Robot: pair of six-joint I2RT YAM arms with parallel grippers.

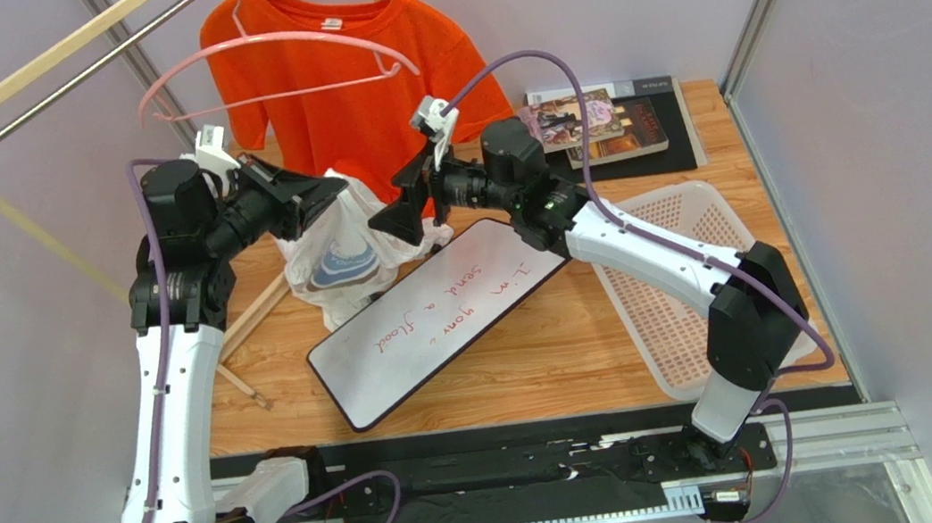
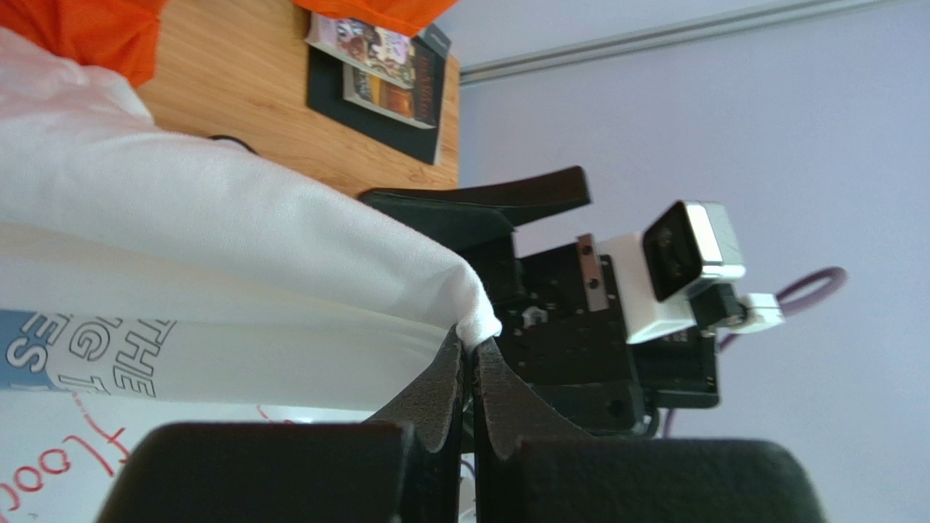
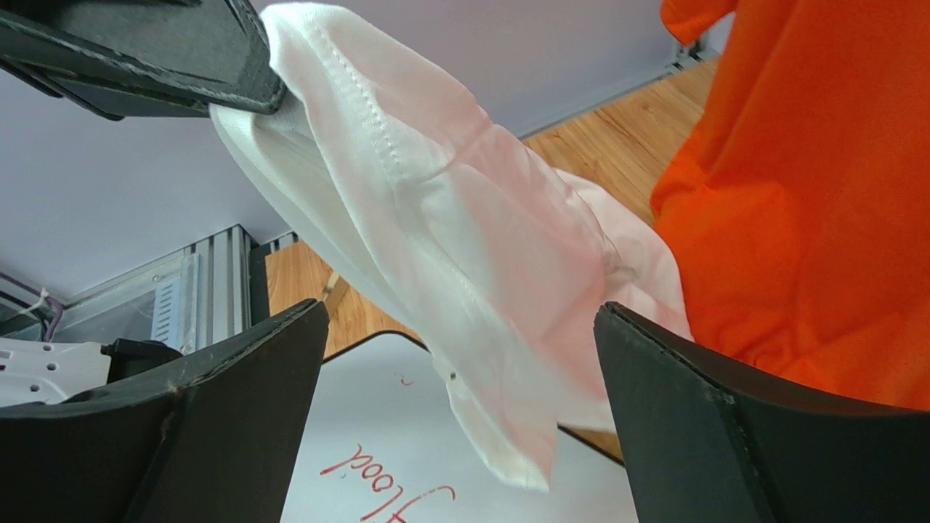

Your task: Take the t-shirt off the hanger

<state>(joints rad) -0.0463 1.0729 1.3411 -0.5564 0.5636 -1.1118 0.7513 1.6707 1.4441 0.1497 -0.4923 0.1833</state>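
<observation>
Left hand (image 2: 472, 354) is closed on an edge of the white t-shirt (image 1: 343, 258), which hangs low over the wooden worktop (image 1: 535, 334), below the pink hanger (image 1: 268, 47); right hand (image 3: 458, 314) stands open beside the cloth.
On the worktop lie a whiteboard (image 1: 438, 313), books (image 1: 602, 122) and a white basket (image 1: 678, 288); an orange t-shirt (image 1: 339, 76) hangs behind, between pale walls.

Bright, even light; soft wrist close-ups
</observation>
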